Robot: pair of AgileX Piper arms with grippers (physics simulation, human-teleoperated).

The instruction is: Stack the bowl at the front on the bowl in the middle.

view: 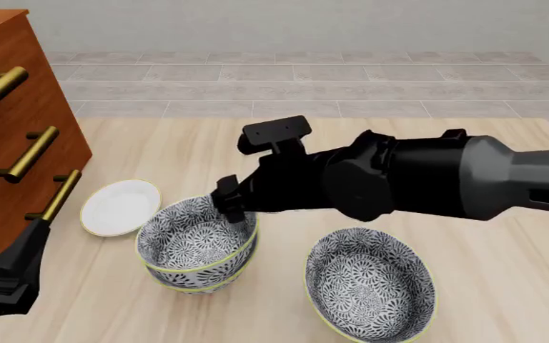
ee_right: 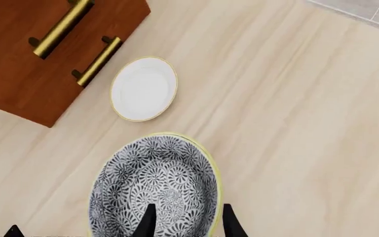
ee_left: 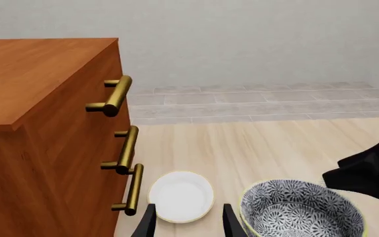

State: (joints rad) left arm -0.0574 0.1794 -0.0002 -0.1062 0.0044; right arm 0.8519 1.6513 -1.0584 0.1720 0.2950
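The bowl at the front (view: 370, 287) stands alone at the near right, grey-and-white floral with a yellow-green rim. Left of it the bowl in the middle (view: 198, 281) carries a third like bowl (view: 194, 239) nested upright inside it. My right gripper (view: 231, 209) hangs over that upper bowl's far rim. In the right wrist view its fingers (ee_right: 148, 221) are spread wide, one over the bowl's inside and one outside the rim, gripping nothing. My left gripper (ee_left: 189, 224) is open low at the near left, beside the cabinet and apart from the bowls.
A wooden cabinet (view: 8, 121) with brass handles fills the left side. A small plain white dish (view: 120, 207) lies between it and the nested bowls. My right arm (view: 417, 186) spans the table above the lone bowl.
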